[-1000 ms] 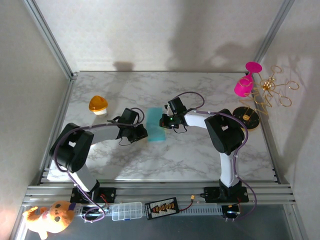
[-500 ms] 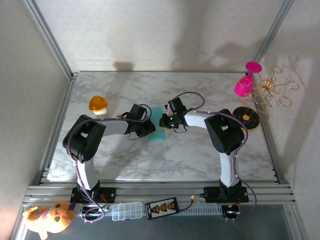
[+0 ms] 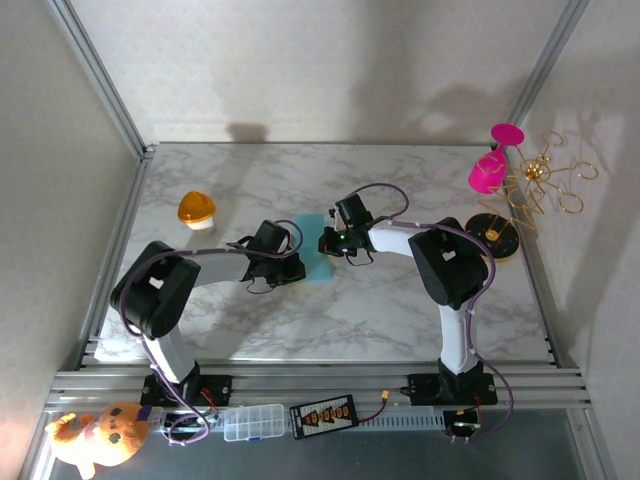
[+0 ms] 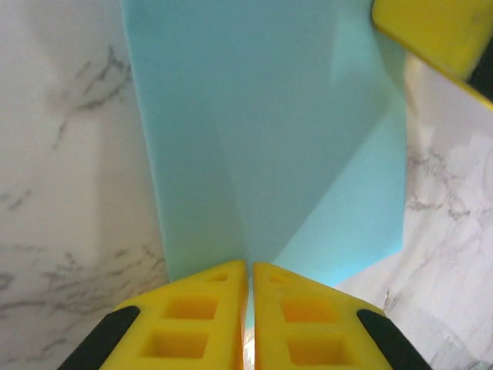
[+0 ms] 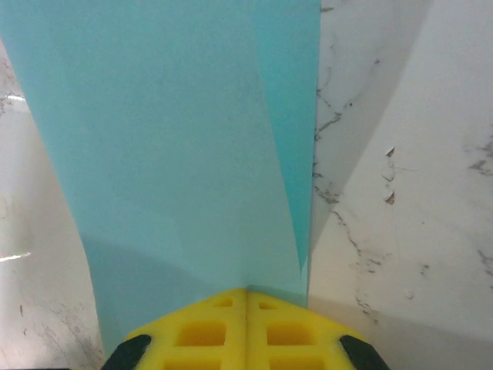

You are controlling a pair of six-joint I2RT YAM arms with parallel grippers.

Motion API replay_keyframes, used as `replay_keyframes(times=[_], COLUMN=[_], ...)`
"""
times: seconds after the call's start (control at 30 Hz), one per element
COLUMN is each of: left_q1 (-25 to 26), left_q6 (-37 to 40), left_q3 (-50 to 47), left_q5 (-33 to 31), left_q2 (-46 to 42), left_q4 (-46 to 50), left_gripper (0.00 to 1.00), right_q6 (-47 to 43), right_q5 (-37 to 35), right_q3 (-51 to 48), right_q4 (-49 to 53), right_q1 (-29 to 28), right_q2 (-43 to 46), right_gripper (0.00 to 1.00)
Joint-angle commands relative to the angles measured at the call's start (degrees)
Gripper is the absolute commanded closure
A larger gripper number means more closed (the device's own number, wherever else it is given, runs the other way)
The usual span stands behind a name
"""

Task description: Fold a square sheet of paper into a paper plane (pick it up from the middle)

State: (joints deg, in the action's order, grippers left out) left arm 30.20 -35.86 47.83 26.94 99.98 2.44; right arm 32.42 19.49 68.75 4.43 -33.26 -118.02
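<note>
The square sheet of paper (image 3: 319,265) is teal-blue, creased into a narrower shape with diagonal folds, and lies mid-table between my two grippers. My left gripper (image 3: 291,268) is at its left edge. In the left wrist view the paper (image 4: 269,139) runs away from my left gripper (image 4: 250,266), whose jaws are still part open at a crease with a sliver of teal between them. My right gripper (image 3: 331,243) is at the paper's right edge. In the right wrist view the paper (image 5: 177,139) meets the tips of my right gripper (image 5: 246,291), shut on it. One of the right gripper's fingers (image 4: 431,31) shows over the right edge.
An orange dome-shaped object (image 3: 197,209) stands at the left of the marble table (image 3: 380,320). At the far right are a pink goblet (image 3: 487,172), a gold wire ornament (image 3: 545,185) and a black round base (image 3: 497,238). Metal frame posts rise at the back corners.
My left gripper has swung right to the paper's left edge. The paper's visible outline is as long as a second ago. The right arm has stayed put.
</note>
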Motion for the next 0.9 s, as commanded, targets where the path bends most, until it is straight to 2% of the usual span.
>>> replay_keyframes(times=[0.0,0.17,0.27,0.33,0.53,0.73,0.87], left_q1=[1.1,1.0,1.0,1.0,-0.6,-2.0,-2.7], left_q6=[2.2,2.2,-0.6,-1.6,-1.1,-0.1,-0.1], left_q3=[-3.7,-3.7,-0.9,1.9,9.4,11.7,9.0], left_q5=[-1.0,-0.6,1.2,-1.0,-7.3,-6.7,-5.8], left_q2=[-1.4,-5.3,-9.4,-10.1,-1.8,5.4,7.0], left_q4=[9.8,11.2,6.4,4.5,3.2,1.5,0.3], left_gripper=[0.89,0.89,0.87,0.87,0.87,0.88,0.88], right_q6=[0.2,0.1,0.1,0.2,0.1,-0.4,-0.4], right_q5=[-15.1,-15.2,-15.5,-15.6,-15.5,-15.5,-15.5], right_q3=[-5.5,-5.8,-6.2,-6.2,-5.7,-5.5,-5.9], right_q4=[13.3,13.2,13.1,13.0,13.2,13.6,13.5], right_q1=[0.4,0.4,0.4,0.4,0.3,0.4,0.4], right_q2=[-12.2,-12.1,-12.1,-12.1,-12.2,-12.3,-12.3], right_gripper=[1.00,1.00,1.00,1.00,1.00,1.00,1.00])
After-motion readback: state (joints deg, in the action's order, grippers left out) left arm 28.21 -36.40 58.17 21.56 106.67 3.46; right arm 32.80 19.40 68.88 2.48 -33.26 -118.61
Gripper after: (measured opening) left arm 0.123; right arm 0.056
